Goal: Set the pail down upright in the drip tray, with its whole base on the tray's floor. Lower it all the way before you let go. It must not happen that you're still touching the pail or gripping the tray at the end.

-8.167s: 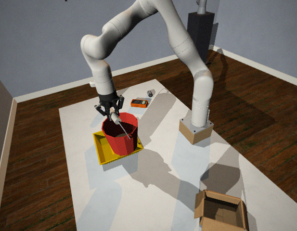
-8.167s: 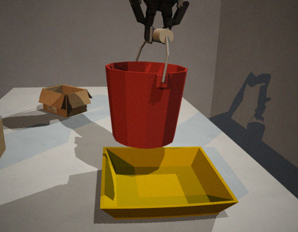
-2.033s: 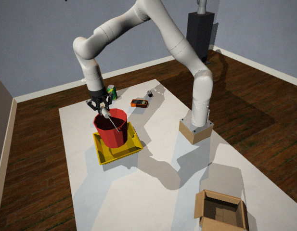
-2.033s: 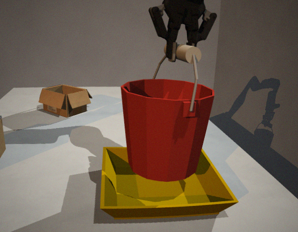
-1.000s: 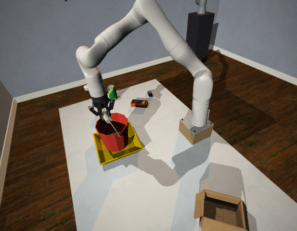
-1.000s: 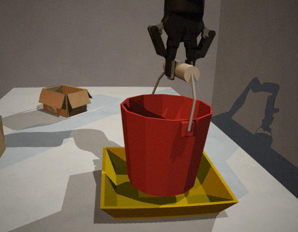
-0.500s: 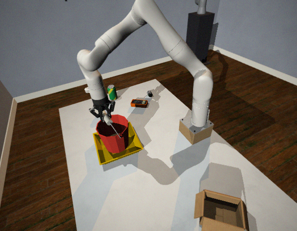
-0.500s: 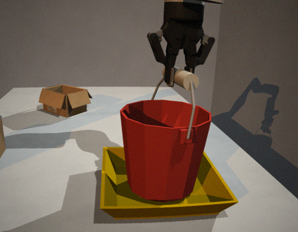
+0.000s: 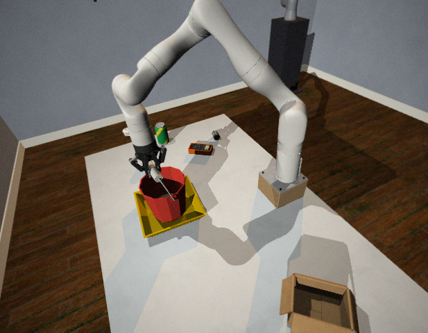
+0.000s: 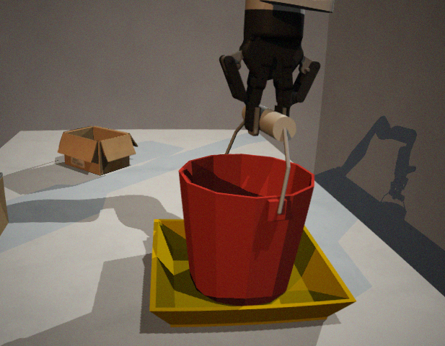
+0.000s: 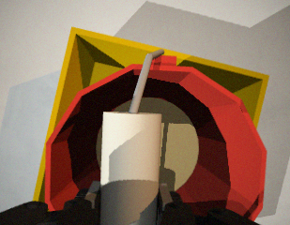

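Observation:
The red pail [image 10: 247, 227] stands upright inside the yellow drip tray [image 10: 248, 275], and its base looks to rest on the tray's floor. It also shows in the top view [image 9: 164, 195] and the wrist view [image 11: 156, 150]. My gripper [image 10: 269, 119] is right above the pail and is shut on the pale cylindrical grip of its wire handle [image 10: 270, 122], which stands raised. In the wrist view the grip [image 11: 130, 155] fills the space between my fingers, with the tray [image 11: 88, 61] showing around the pail's rim.
A green can [image 9: 161, 133], an orange meter [image 9: 200, 148] and a small dark object [image 9: 216, 134] lie behind the tray. An open cardboard box [image 9: 320, 304] sits at the mat's near right. The arm's base block [image 9: 281, 186] stands right of the tray.

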Motion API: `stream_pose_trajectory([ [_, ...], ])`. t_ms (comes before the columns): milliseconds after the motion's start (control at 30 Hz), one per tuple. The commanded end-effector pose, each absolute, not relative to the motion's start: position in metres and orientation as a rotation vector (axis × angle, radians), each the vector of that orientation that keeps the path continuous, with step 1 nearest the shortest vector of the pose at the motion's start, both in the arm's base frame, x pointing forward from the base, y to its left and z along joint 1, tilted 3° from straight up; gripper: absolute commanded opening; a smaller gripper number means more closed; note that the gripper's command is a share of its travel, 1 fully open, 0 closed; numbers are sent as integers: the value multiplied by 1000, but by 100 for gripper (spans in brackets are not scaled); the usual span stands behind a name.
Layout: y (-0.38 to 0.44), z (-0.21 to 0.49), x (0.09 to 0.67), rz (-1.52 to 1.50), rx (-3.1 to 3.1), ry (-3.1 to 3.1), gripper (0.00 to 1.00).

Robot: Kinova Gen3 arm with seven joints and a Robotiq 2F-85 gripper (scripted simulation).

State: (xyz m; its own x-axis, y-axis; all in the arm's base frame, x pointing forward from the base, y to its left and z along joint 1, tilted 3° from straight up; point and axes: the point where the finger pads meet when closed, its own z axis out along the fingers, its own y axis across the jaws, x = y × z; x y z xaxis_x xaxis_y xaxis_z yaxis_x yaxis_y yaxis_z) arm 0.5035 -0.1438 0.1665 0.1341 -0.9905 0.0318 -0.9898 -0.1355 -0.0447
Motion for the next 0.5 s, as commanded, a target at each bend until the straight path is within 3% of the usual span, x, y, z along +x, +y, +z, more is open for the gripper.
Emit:
stream_pose_trajectory([
  [0, -144, 166, 504, -84, -2356, 2056, 10],
  [467, -144, 165, 504, -84, -2356, 2056, 10],
])
